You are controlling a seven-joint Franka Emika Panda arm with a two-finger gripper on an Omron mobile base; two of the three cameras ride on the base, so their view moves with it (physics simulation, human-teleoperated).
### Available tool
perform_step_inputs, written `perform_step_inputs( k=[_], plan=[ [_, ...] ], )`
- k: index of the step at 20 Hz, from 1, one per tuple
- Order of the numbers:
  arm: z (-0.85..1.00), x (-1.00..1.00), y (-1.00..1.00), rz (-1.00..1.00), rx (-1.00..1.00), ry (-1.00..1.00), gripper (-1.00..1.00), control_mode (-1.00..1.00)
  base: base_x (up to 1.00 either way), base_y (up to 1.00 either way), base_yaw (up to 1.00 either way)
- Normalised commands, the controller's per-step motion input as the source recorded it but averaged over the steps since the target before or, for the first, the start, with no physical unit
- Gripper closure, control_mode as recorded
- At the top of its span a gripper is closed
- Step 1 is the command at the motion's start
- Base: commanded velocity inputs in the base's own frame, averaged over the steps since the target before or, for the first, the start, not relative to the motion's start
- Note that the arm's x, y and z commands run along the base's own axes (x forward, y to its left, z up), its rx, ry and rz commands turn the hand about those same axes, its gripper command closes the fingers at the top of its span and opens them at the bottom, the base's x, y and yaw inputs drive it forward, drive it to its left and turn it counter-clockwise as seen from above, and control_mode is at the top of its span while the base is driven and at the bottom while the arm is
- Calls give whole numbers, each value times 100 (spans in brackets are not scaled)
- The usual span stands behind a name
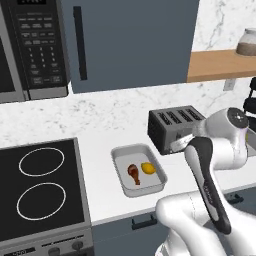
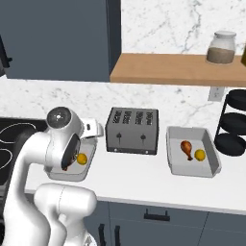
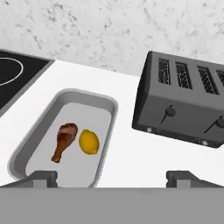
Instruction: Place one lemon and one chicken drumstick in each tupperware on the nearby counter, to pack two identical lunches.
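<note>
A white counter (image 2: 144, 180) runs under a marble wall, with a black cooktop (image 1: 40, 187) at its left end and a microwave (image 1: 32, 47) above that. A four-slot toaster (image 2: 132, 129) stands mid-counter between two grey tubs. The left tupperware (image 1: 122, 152), just beside the toaster, holds one drumstick (image 1: 133, 173) and one lemon (image 1: 148, 168) lying side by side, nearly touching. The right tupperware (image 2: 210, 144), on the toaster's other side, also holds a drumstick (image 2: 187, 149) and a lemon (image 2: 200, 154). A black tiered rack (image 2: 233, 122) stands at the far right, and a jar (image 2: 221, 48) sits on the wooden shelf (image 2: 168, 69) above. The gripper (image 3: 113, 178) hangs above the near right corner of the left tupperware, fingers (image 3: 43, 177) spread wide apart and gripping nothing.
</note>
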Motion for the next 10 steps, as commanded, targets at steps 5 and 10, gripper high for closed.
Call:
perform_step_inputs(
  k=[5,10],
  plan=[
    [15,-72,-45,-4,7,-7,-100,-100,0,0,0],
    [-30,-28,-30,-2,7,-1,-100,-100,0,0,0]
  ],
)
